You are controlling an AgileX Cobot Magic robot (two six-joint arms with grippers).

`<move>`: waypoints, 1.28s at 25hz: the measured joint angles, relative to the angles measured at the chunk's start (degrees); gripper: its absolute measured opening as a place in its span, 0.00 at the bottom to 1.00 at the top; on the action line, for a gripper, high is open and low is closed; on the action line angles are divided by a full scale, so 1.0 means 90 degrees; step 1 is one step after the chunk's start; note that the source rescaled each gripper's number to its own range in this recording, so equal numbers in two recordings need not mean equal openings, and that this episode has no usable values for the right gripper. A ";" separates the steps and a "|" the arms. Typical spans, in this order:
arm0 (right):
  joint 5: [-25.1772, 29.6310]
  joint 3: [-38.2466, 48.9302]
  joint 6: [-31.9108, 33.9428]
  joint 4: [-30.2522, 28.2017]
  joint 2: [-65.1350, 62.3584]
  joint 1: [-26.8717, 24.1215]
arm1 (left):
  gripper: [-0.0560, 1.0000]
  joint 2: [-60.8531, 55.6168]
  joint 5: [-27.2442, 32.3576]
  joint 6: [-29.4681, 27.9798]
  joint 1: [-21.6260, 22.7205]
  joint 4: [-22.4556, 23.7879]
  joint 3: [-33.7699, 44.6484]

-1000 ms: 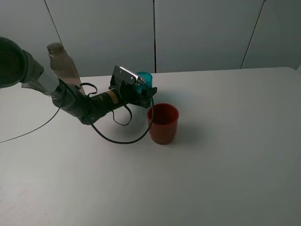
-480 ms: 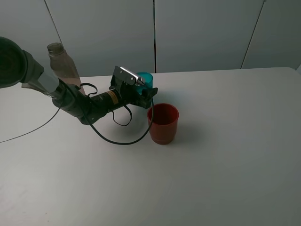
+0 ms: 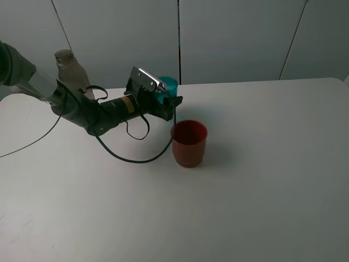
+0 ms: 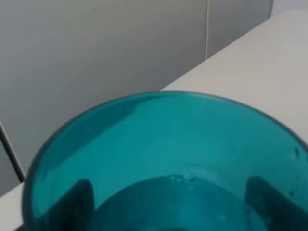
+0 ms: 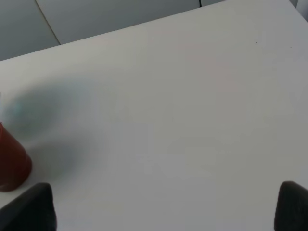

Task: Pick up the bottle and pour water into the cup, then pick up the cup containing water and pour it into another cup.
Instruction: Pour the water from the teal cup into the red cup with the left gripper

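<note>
**newbie_q:** What's the left pincer (image 3: 170, 101) up to, and where's the teal cup (image 3: 169, 84)?

**rigwatcher:** It's clamped right on it. On the left wrist cam the cup fills the lower part of the picture. You can see both dark fingers (image 4: 77, 204) through the see-through wall, one on each side. There's water (image 4: 183, 195) sitting in the bottom with a few tiny bubbles. From the high cam the cup is held up off the table (image 3: 262, 180). I can't tell whether it's tipped.

**newbie_q:** And the rest, going from that pincer?

**rigwatcher:** The red cup (image 3: 189, 143) stands on the table just below the tips and a bit further out, not touching them. The bottle (image 3: 68, 68) is well back behind the pincer, partly hidden by the forearm, and it's upright. A black cable (image 3: 131, 158) loops down under the wrist onto the table.

**newbie_q:** Any writing you can read?

**rigwatcher:** There's a tan label (image 3: 128, 103) round the arm just behind the pincer, but the print is too small to make out.

**newbie_q:** And the right pincer (image 5: 161, 209)?

**rigwatcher:** Its tips are spread wide apart with only bare table between them. The red cup is off to one side ahead of it, well clear.
</note>
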 joint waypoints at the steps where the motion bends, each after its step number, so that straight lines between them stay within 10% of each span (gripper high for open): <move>1: 0.0000 0.0000 0.0000 0.0000 0.0000 0.0000 | 0.14 -0.0123 0.0033 -0.0031 0.0013 0.0134 0.0071; 15: 0.0000 0.0000 0.0000 0.0000 0.0000 0.0000 | 0.14 -0.1683 0.1009 -0.0223 0.0198 0.2520 0.0912; 32: 0.0000 0.0000 0.0000 0.0000 0.0000 0.0000 | 0.14 -0.2251 0.1860 0.0167 0.0198 0.4230 0.0912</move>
